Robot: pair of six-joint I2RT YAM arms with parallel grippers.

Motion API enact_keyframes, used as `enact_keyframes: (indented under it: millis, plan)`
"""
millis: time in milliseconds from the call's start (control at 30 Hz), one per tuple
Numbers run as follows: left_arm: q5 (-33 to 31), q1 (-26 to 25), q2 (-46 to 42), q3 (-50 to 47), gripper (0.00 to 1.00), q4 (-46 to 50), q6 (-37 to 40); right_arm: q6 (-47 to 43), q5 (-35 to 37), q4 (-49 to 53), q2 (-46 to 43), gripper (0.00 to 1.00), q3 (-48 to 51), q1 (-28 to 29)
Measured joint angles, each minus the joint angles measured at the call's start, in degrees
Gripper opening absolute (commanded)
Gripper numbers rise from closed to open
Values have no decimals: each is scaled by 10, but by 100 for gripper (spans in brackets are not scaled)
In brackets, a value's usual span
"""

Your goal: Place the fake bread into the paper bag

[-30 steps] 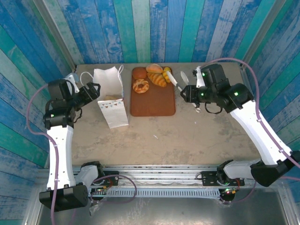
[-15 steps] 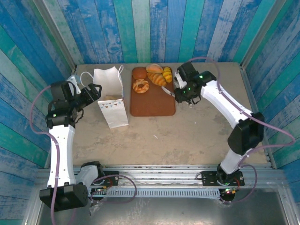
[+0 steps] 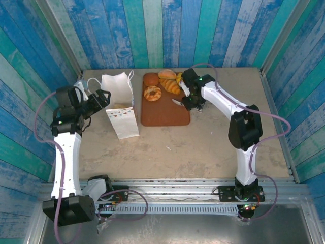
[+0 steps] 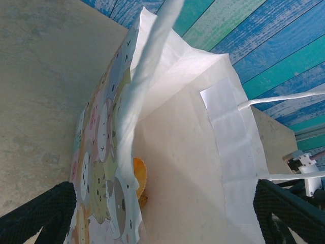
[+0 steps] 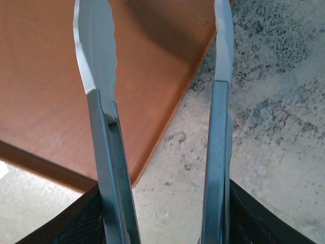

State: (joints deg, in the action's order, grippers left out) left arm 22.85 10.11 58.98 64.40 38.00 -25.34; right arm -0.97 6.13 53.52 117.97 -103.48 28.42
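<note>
Fake bread (image 3: 167,84), glossy golden-brown rolls and a ring bagel, sits clustered at the far end of a flat brown rectangular board (image 3: 165,114) by the worktop's (image 3: 213,137) far edge. One orange-yellow piece (image 4: 140,178) lies inside the white paper bag (image 3: 122,119) left of the board. The left hand (image 3: 100,97) is spread wide across the bag's mouth. The right hand (image 3: 191,101) grips metal tongs (image 5: 101,76), their tips over the board's right edge.
</note>
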Motion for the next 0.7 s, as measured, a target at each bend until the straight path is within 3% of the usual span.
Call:
enact_keyframes:
  millis: [700]
  plan:
    - [-29,0,22,0,94,0,3,-2,-40,-59,74,54,-38,-20]
